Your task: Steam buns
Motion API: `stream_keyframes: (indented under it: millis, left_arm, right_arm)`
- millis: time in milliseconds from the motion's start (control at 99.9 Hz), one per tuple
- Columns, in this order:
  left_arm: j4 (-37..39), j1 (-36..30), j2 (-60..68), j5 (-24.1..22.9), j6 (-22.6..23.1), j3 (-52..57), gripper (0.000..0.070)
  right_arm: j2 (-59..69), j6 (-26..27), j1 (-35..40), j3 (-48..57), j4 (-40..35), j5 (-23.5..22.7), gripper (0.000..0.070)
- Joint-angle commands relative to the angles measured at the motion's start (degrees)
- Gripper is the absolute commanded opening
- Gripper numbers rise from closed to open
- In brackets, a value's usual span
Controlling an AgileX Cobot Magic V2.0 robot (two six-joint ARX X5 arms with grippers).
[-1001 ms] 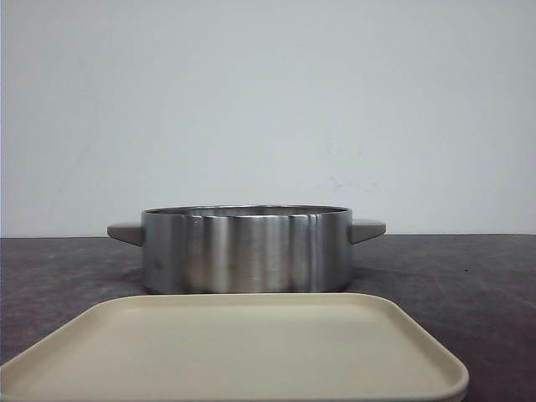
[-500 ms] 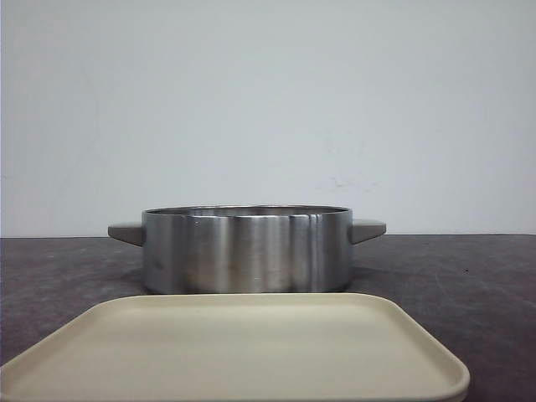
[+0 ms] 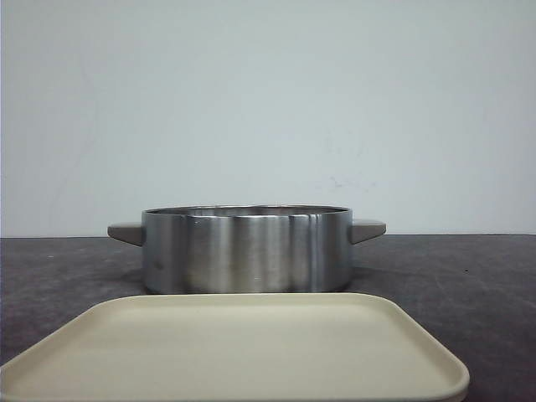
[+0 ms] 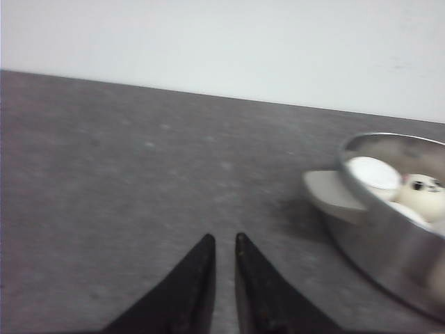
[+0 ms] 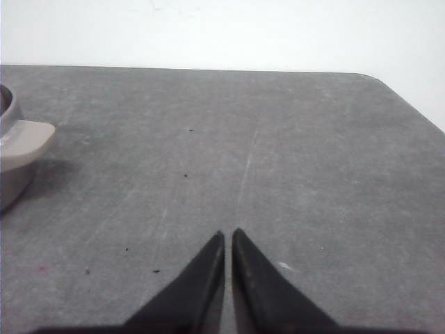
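White buns (image 4: 400,191) sit inside the shiny pot (image 3: 246,249) on the gray tabletop (image 5: 278,153), and my left end effector (image 4: 224,240) and right end effector (image 5: 228,235) are both closed on nothing.

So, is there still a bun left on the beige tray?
No. In the front view the beige tray is bare, and the left wrist view shows buns sitting inside the steel pot.

So the pot (image 3: 246,249) sits mid-table, handles sticking out toward the left and right edges. The tray (image 3: 243,352) lies right in front of it, by the near edge. The buns (image 4: 410,195) are in the pot.
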Motion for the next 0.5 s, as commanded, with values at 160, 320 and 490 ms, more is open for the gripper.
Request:
stream_keyframes:
  millis: [160,320,490]
  left_arm:
    - [4.28,1.75,-0.13,-1.16,2.34,-4.35,0.0003]
    - [1.75,2.60,-0.13,-1.18,4.59,-4.35,0.0003]
    - [-0.72,4.39,0.00,-1.22,6.32,-4.35,0.0003]
  right_arm:
    - [0.00,-0.35,-0.07,-0.26,0.63,0.00,0.0012]
    - [0.00,-0.35,-0.07,-0.26,0.63,0.00,0.0012]
    - [0.00,-0.35,-0.07,-0.26,0.66,0.00,0.0012]
